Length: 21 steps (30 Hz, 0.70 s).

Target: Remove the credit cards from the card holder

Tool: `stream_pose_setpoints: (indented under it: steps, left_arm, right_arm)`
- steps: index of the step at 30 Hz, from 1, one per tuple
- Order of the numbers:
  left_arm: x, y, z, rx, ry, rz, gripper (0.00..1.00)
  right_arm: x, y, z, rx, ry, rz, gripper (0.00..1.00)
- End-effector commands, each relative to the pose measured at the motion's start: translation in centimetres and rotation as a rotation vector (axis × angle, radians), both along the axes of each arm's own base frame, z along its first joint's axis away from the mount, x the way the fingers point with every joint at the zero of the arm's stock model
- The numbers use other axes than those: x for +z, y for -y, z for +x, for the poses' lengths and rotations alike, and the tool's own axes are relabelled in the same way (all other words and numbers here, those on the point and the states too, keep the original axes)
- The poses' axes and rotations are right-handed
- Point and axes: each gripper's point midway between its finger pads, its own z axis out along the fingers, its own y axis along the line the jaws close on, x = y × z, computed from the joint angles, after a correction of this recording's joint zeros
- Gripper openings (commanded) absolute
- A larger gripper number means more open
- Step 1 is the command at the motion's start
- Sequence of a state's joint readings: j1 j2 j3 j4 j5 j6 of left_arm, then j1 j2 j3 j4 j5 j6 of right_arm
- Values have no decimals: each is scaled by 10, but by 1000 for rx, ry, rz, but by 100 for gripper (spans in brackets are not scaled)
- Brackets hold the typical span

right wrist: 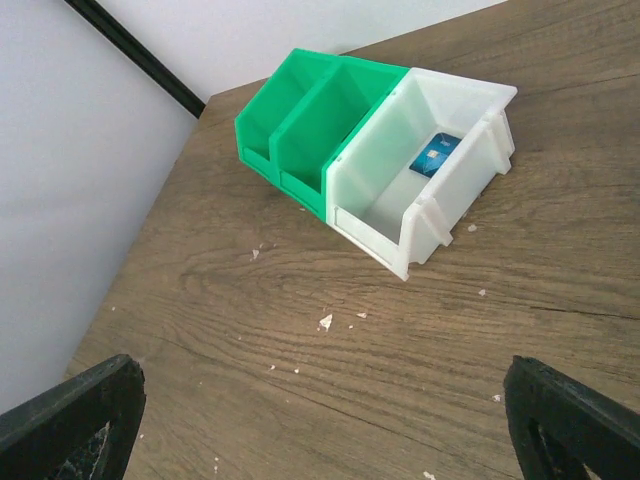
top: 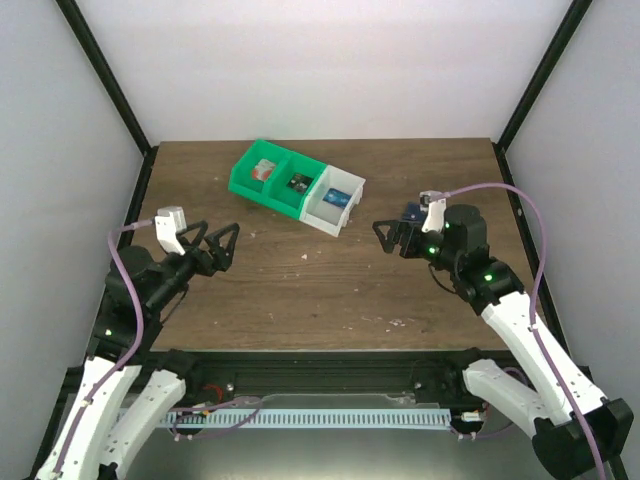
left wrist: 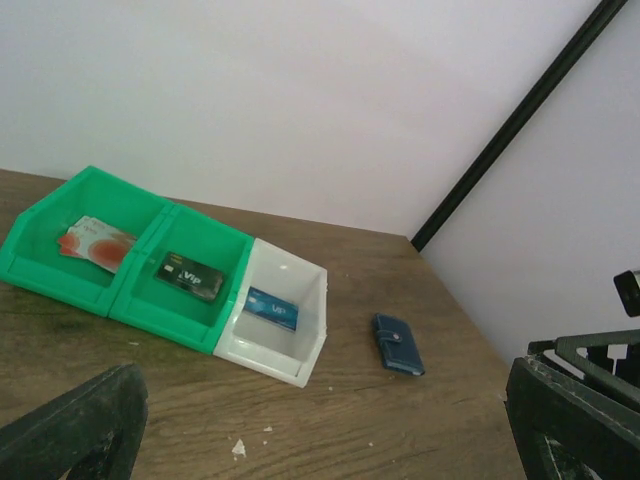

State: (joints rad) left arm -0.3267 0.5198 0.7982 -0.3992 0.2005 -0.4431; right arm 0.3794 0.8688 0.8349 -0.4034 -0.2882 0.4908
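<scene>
Left wrist view shows the navy card holder (left wrist: pixel 398 345) lying closed on the worktop (left wrist: pixel 380 430) near the white bin (left wrist: pixel 265 355), credit cards (left wrist: pixel 188 275) resting in that and the green bins (left wrist: pixel 160 318), while the left claw (top: pixel 226 247) and right claw (top: pixel 384 238) hang spread and empty.

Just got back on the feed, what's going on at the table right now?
Neither arm is handling anything. The left gripper and right gripper both hover open over the table, holding nothing. One card lies in each bin: a red-and-white card in the left green bin, a dark card in the middle green bin, and a blue card in the white bin. The card holder lies folded shut on the table, right of the white bin and apart from it.
</scene>
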Motion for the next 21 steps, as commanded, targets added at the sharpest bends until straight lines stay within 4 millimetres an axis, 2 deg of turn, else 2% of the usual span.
stream_pose_setpoints:
  steps: [1, 5, 11, 14, 16, 18, 21]
  left_arm:
    - [-3, 0, -2, -7, -9, -8, 100]
    - [-11, 3, 1, -16, -21, 2, 100]
    - [-34, 10, 10, -42, -73, 39, 100]
    - [-47, 12, 15, -52, -108, 77, 100]
    - [-53, 9, 19, -31, -126, 89, 100]
    - [-52, 3, 20, 4, -118, 112, 100]
    - [-46, -10, 19, 75, -51, 116, 99]
  right_arm:
    - [16, 1, -2, -15, 29, 19, 100]
    - [14, 0, 2, -18, 33, 21, 100]
    - [-1, 9, 27, -112, 21, -27, 100]
    - [-15, 20, 49, -203, 10, -102, 100]
    - [-25, 40, 66, -333, -9, -173, 99]
    - [-39, 52, 79, -415, -28, -237, 100]
    - [-60, 55, 102, -422, -36, -321, 100]
